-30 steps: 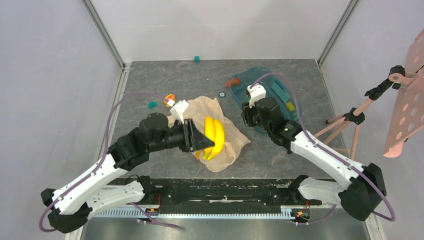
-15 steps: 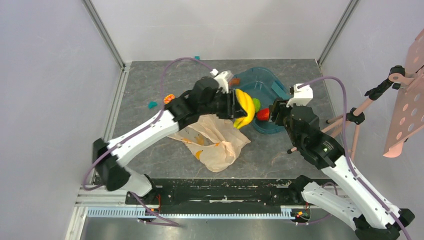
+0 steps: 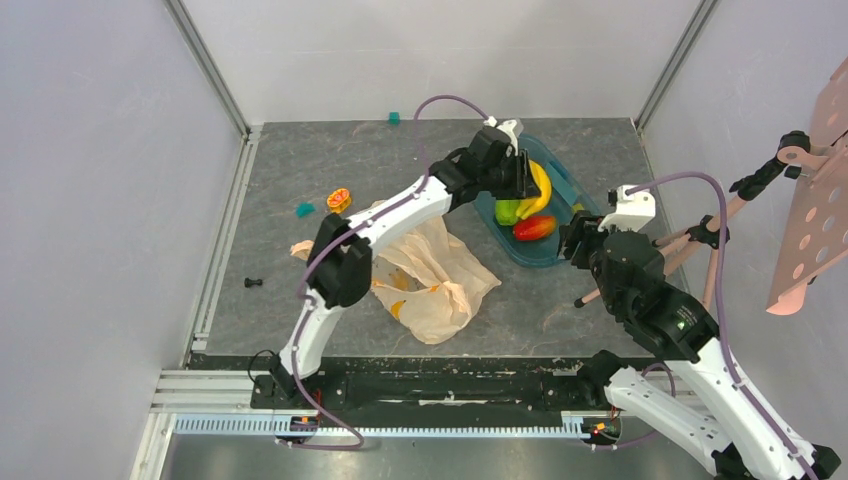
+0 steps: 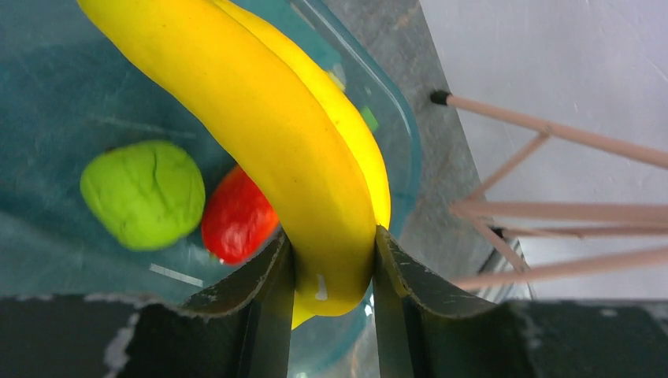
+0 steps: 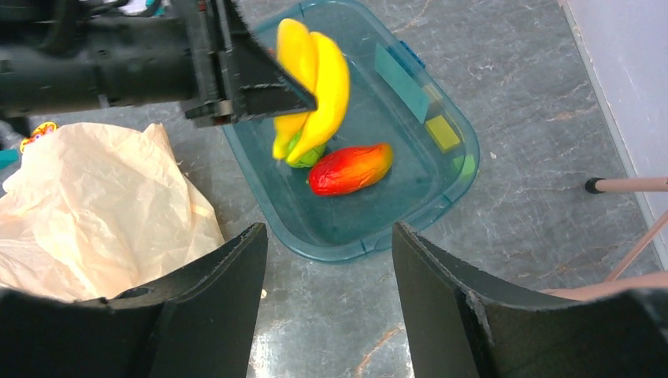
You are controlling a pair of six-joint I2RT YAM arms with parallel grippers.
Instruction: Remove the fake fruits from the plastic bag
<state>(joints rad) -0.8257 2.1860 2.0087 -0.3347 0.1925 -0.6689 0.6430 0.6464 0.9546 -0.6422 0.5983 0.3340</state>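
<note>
Glossy yellow banana (image 4: 268,134) clamped in left tool (image 4: 332,240), green fruit (image 4: 142,193) beside red fruit (image 4: 235,222), in teal tub (image 4: 55,87)

- Bright, even light from above; shadows are faint and soft.
- Soft sheen on the banana (image 4: 276,134) in the left gripper (image 4: 332,236); the tub (image 4: 47,87) beyond it looks blurred.

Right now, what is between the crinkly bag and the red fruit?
A bare strip of grey table, then the near wall of the teal tub that holds the red fruit. The right wrist view shows it best.
</note>
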